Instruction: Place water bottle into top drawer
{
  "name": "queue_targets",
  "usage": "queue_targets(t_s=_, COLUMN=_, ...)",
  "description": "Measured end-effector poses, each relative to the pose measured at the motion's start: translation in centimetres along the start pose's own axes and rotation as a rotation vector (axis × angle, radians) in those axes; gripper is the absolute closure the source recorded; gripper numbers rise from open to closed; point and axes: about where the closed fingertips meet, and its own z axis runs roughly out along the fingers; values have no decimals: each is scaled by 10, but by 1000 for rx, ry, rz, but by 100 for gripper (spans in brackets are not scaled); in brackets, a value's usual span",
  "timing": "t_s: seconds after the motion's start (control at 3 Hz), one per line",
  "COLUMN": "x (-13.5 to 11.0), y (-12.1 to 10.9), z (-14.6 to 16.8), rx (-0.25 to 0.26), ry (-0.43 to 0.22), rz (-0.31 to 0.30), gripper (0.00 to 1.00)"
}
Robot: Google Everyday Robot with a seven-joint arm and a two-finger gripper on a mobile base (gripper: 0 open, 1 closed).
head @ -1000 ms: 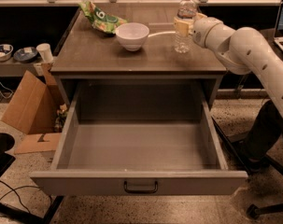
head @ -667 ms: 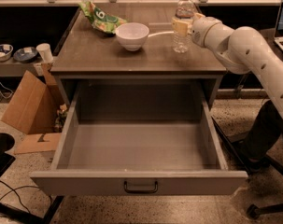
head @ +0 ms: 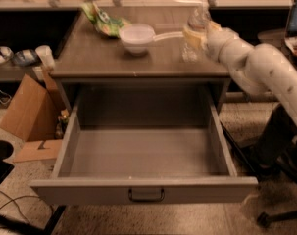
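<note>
One camera view covers the scene.

**Camera view: task status**
- Done: the top drawer (head: 89, 192) is pulled fully out. Its interior is bare and its pull handle (head: 146, 195) faces the camera.
- Done: the gripper (head: 201, 36) is at the water bottle (head: 192, 33), above and behind the drawer's right rear corner. The white arm (head: 265, 72) reaches in from the drawer's right side.
- Gripper state: contact with the bottle's right flank is apparent. The gripper is clamped on the bottle.
- Left, as judged here: lift the bottle off the tabletop (head: 113, 58), carry it forward over the drawer opening, lower it and release it. The bottle is not yet in the drawer.

**Camera view: the water bottle**
- Position: upright on the tabletop, behind the drawer and towards its right side.
- Appearance: clear body with the gripper's pale finger across the middle. The cap area is blurred.
- Neighbours: a white bowl (head: 136, 35) sits behind the drawer's centre, well apart from the bottle. A green packet (head: 106, 24) lies further back and to the left.
- Beside the drawer: a cardboard box (head: 25, 106) stands on the floor to the left of the drawer.
</note>
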Motion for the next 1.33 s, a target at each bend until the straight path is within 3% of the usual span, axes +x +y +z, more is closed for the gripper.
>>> queue_targets(t_s=0.33, x=-8, y=-1, z=1, rx=0, ry=0, rz=0, gripper=100)
queue_targets(t_s=0.67, x=-18, y=26, z=-22, rx=-47, ry=-2, rz=-73, gripper=100)
queue_targets(t_s=1.0, x=-28, y=61, z=-71, rx=-84, ry=-31, rz=-129, gripper=100)
queue_targets(t_s=1.33, x=-59, y=73, z=-112, rx=-89, ry=-84, rz=-176, gripper=100)
